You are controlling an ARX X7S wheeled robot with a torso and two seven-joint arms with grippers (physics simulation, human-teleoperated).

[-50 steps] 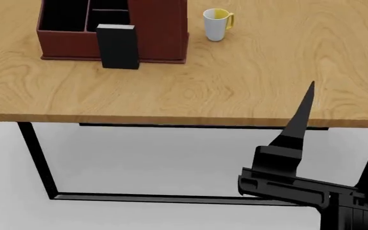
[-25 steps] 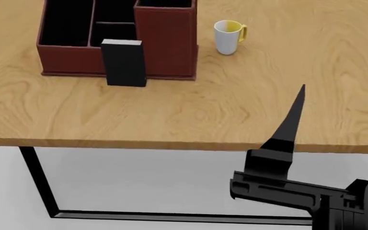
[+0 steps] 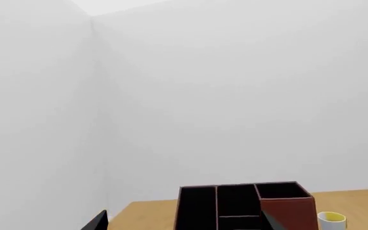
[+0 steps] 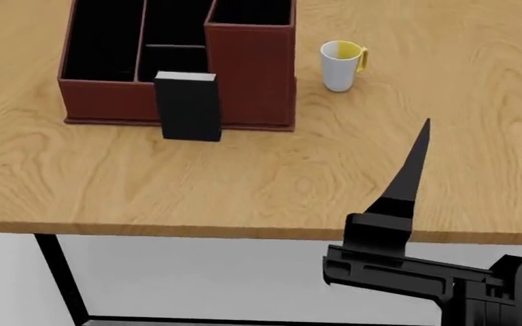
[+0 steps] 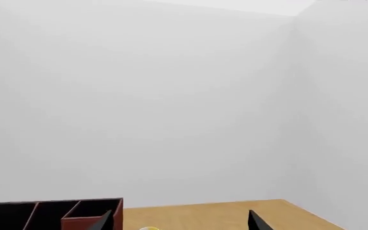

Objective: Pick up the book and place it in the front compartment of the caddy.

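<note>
Black book (image 4: 188, 106) stands upright against the caddy (image 4: 252, 81) front wall

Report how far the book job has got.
Nothing is done yet: the book stands upright on the table against the caddy front wall. Nothing is in hand; the right pincer is open over the table edge, far from the book. Grasping, lifting and placing remain.

Black book (image 4: 188, 106) – red-brown caddy (image 4: 252, 75), black lining – white-yellow mug (image 4: 342, 66).
</note>
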